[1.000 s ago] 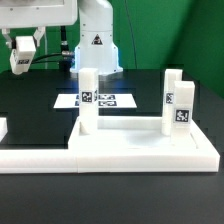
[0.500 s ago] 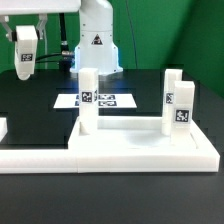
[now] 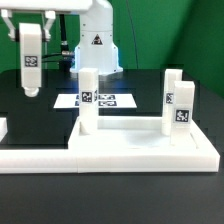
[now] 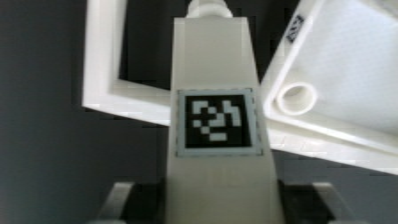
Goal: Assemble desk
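Note:
My gripper (image 3: pixel 32 22) is shut on a white square leg (image 3: pixel 32 62) with a black-and-white tag. It holds the leg upright above the black table, at the exterior view's left, apart from the desk. The white tabletop slab (image 3: pixel 135 137) lies in front. One leg (image 3: pixel 88 100) stands on its left corner and two legs (image 3: pixel 176 102) on its right. In the wrist view the held leg (image 4: pixel 217 90) fills the middle between my fingers (image 4: pixel 121 200). The tabletop's rim and a round hole (image 4: pixel 294 97) show beyond it.
A long low white rail (image 3: pixel 40 160) runs along the front and to the left of the slab. The marker board (image 3: pixel 110 101) lies flat behind the slab. The robot's white base (image 3: pixel 97 40) stands at the back. The table is black.
My gripper has carried the leg toward the exterior view's right and higher. More of the leg now shows, hanging upright.

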Controlling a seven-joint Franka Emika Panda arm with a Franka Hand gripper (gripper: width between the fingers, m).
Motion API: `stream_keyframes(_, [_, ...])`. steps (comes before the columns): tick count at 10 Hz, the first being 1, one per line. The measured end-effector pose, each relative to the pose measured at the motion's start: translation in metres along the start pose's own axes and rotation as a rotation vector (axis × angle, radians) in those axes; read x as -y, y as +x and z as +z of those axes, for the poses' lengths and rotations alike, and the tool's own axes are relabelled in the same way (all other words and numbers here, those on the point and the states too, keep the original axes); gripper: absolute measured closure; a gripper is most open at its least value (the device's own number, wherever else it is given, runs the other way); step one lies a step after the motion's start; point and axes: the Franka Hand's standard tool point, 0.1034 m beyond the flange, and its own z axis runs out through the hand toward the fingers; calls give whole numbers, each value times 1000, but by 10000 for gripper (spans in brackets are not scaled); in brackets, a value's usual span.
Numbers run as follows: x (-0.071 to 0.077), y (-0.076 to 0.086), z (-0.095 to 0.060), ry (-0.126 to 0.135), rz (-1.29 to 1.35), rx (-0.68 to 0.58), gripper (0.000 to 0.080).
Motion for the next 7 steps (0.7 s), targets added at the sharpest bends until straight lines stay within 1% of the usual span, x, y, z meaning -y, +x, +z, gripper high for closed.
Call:
stream_keyframes(1, [-15, 2, -4, -49, -23, -80, 509])
stream_keyframes(3, [-31, -9, -5, -126, -44, -155, 509])
stream_keyframes(5, [-27, -13, 1, -106, -22, -135, 509])
stream_keyframes(6, [-22, -10, 5, -76, -19, -121, 509])
stream_keyframes(7, [-16, 1, 7, -71, -13, -129, 509])
